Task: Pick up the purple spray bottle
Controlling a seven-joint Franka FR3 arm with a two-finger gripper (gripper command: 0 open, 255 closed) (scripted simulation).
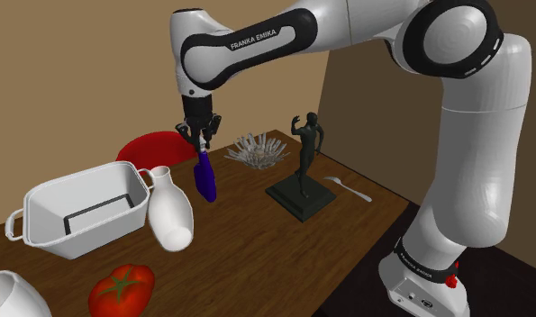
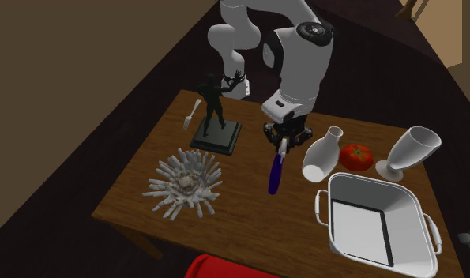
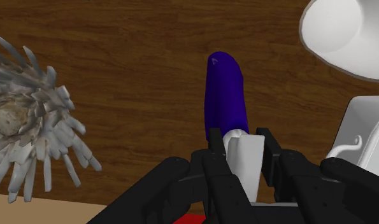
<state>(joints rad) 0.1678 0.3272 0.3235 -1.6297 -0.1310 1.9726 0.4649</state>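
Observation:
The spray bottle has a deep purple body and a white head. My gripper is shut on that white head, and the purple body hangs below it, slightly tilted, over the wooden table. From the second exterior view the bottle dangles under the gripper between the spiky ornament and the white vase. In the wrist view both fingers clasp the white head, with the gripper in front of the purple body. I cannot tell whether the bottle's base touches the table.
Close by the bottle are a white vase and a white handled tray. A tomato, a white goblet, a red plate, a spiky white ornament, a dark figurine and a white fork also stand on the table.

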